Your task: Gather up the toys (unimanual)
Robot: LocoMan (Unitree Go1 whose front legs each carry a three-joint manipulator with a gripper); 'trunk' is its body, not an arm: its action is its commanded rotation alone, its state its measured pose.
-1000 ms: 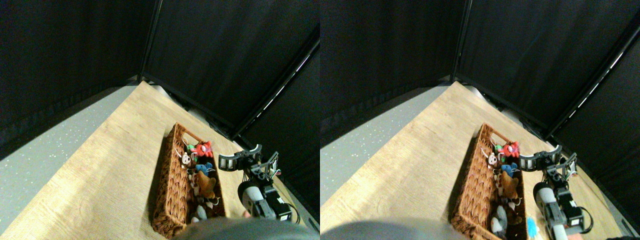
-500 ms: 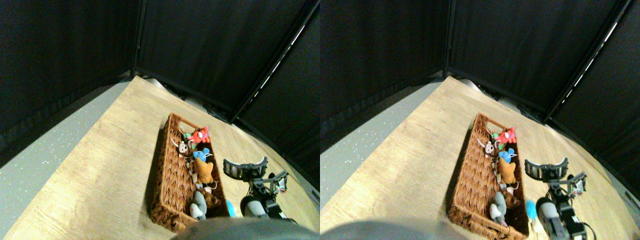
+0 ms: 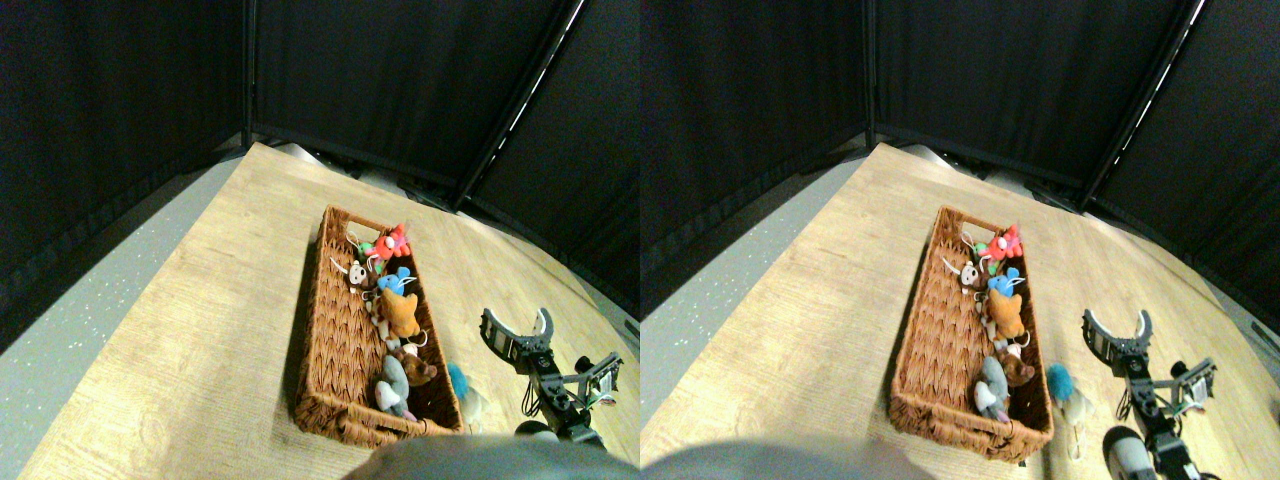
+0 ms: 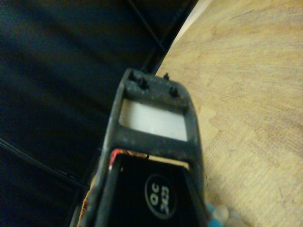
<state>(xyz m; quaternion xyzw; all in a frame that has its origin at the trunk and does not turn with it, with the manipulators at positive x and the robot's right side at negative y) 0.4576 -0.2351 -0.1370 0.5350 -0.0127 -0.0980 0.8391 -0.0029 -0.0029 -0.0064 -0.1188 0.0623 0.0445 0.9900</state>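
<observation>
A long brown wicker basket (image 3: 340, 340) lies on the wooden table (image 3: 200, 330), holding a row of small plush toys along its right side. At the far end sits a red toy (image 3: 395, 241) with a green toy (image 3: 368, 247) touching it, and a white-and-orange toy (image 3: 356, 274) just beside them. Nearer come a blue toy (image 3: 394, 282), an orange-brown toy (image 3: 401, 313), a dark brown toy (image 3: 413, 367) and a grey toy (image 3: 391, 386) at the near end. One more toy, bright blue and pale (image 3: 463, 390), lies on the table outside, just beside the basket's right wall. The right gripper (image 3: 514, 322) hovers to the right of the basket, its curved jaws spread apart and empty. The wrist view shows a dark jaw frame (image 4: 154, 123) over wood
</observation>
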